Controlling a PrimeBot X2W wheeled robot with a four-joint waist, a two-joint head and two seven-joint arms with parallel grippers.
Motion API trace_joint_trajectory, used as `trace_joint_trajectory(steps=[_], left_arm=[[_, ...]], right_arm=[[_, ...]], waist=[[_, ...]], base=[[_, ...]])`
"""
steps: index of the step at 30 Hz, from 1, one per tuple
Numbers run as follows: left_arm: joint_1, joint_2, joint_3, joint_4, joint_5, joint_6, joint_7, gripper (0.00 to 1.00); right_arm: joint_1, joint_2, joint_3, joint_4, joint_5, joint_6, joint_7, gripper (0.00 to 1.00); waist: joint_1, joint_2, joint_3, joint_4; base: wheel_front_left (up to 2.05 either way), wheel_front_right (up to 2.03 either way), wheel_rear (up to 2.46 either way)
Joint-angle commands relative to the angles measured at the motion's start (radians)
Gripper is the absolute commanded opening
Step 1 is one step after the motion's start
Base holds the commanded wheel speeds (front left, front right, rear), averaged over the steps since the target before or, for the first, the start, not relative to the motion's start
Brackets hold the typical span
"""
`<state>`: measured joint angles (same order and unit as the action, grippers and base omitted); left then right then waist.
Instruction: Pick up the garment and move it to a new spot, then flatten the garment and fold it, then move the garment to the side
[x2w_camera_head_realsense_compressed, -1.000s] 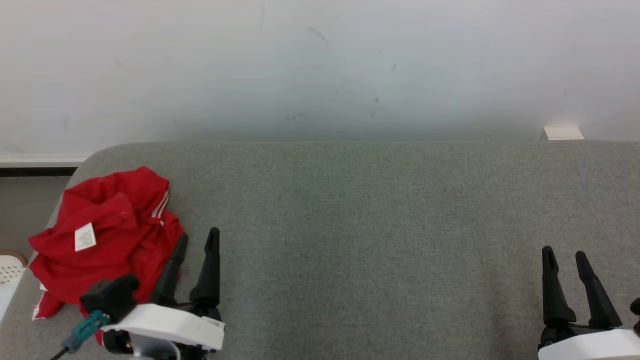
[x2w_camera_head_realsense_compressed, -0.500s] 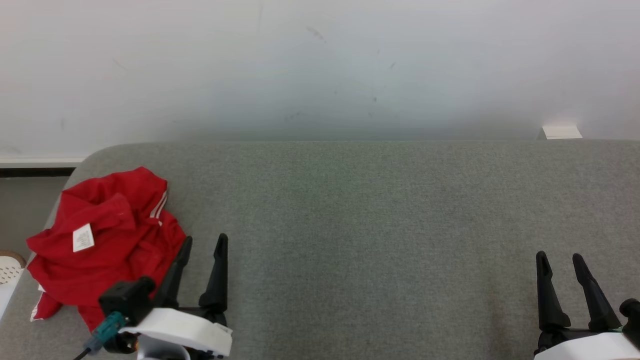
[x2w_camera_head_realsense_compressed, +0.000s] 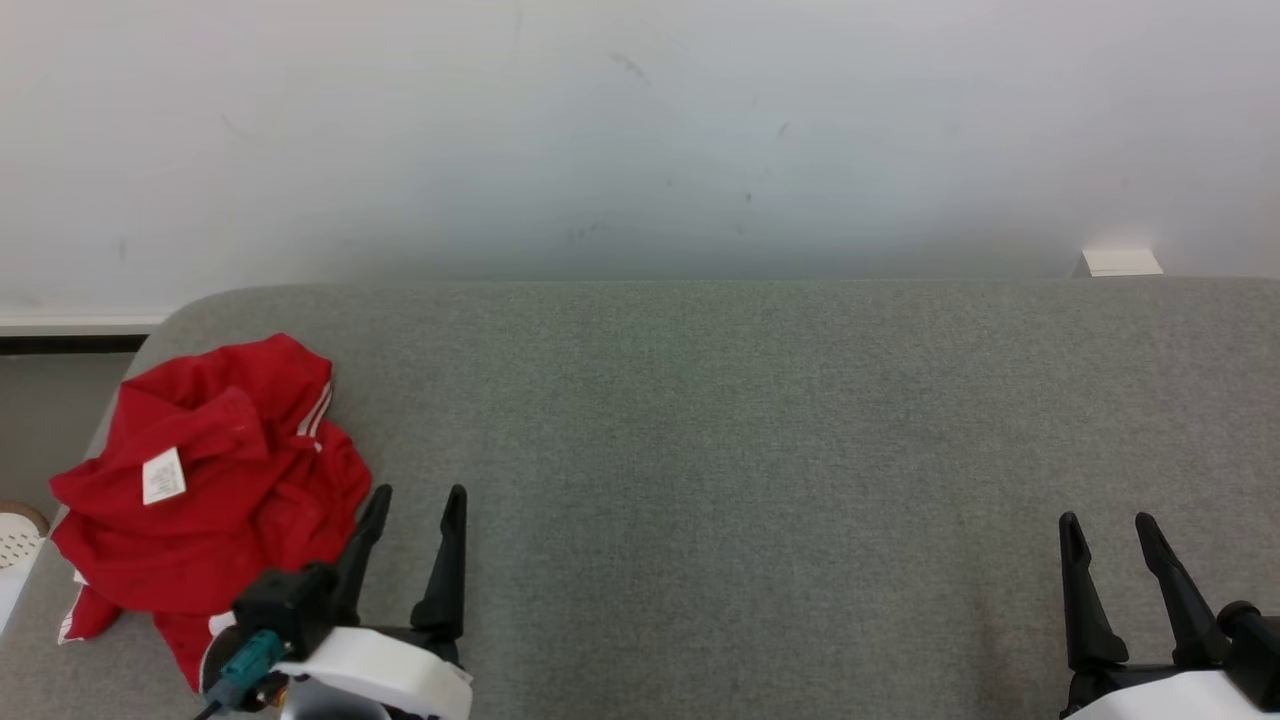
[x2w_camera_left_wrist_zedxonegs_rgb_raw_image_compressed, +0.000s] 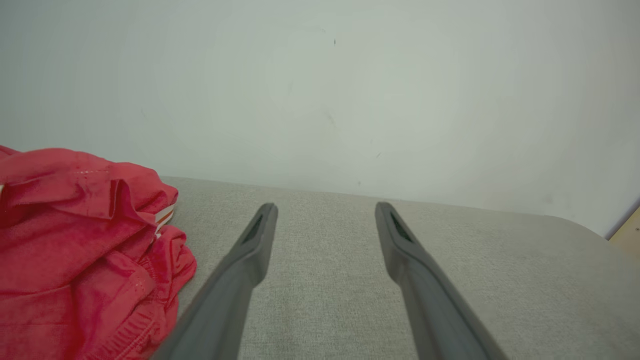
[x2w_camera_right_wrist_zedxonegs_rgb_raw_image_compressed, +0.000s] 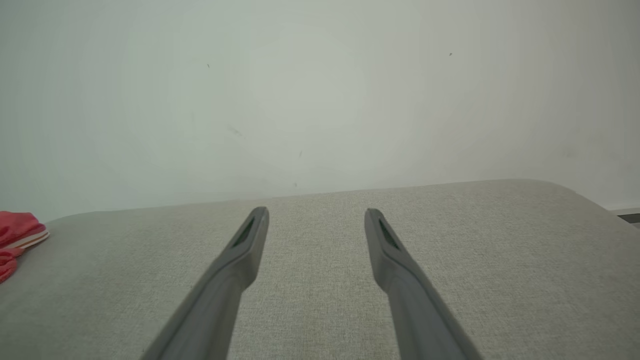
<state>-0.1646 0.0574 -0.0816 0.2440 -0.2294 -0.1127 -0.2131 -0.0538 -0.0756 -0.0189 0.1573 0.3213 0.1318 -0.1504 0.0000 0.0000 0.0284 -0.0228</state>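
Two empty grippers, nothing picked up yet.
The crumpled red garment (x2w_camera_head_realsense_compressed: 210, 480) lies at the grey table's (x2w_camera_head_realsense_compressed: 750, 450) left end, my left gripper (x2w_camera_head_realsense_compressed: 418, 492) just beside it, fingers apart; my right gripper (x2w_camera_head_realsense_compressed: 1105, 520) is far off, fingers apart too. Next, I think, left must reach and pinch it.

Grey felt-covered table (x2w_camera_head_realsense_compressed: 760, 420) with rounded corners, plain scuffed white wall (x2w_camera_head_realsense_compressed: 640, 130) behind, soft even light
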Motion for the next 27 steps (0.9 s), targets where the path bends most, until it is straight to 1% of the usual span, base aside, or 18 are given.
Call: trace_joint_trajectory(steps=[1, 24, 27], left_arm=[[-0.011, 0.006, -0.001, 0.004, 0.034, 0.007, -0.012, 1.0], [-0.015, 0.0, 0.009, 0.054, 0.182, 0.017, -0.052, 1.0], [-0.014, -0.001, 0.011, 0.057, 0.184, 0.017, -0.052, 1.0]], right_arm=[[0.008, -0.003, -0.003, -0.007, -0.026, -0.002, 0.001, 1.0], [0.023, 0.009, -0.01, -0.016, -0.142, -0.002, -0.019, 1.0], [0.025, 0.01, -0.012, -0.017, -0.143, -0.002, -0.021, 1.0]], waist=[[0.0, 0.0, 0.0, 0.0], [0.0, 0.0, -0.001, 0.001], [0.0, 0.0, -0.001, 0.004]], base=[[0.0, 0.0, 0.0], [0.0, 0.0, 0.0], [0.0, 0.0, 0.0]])
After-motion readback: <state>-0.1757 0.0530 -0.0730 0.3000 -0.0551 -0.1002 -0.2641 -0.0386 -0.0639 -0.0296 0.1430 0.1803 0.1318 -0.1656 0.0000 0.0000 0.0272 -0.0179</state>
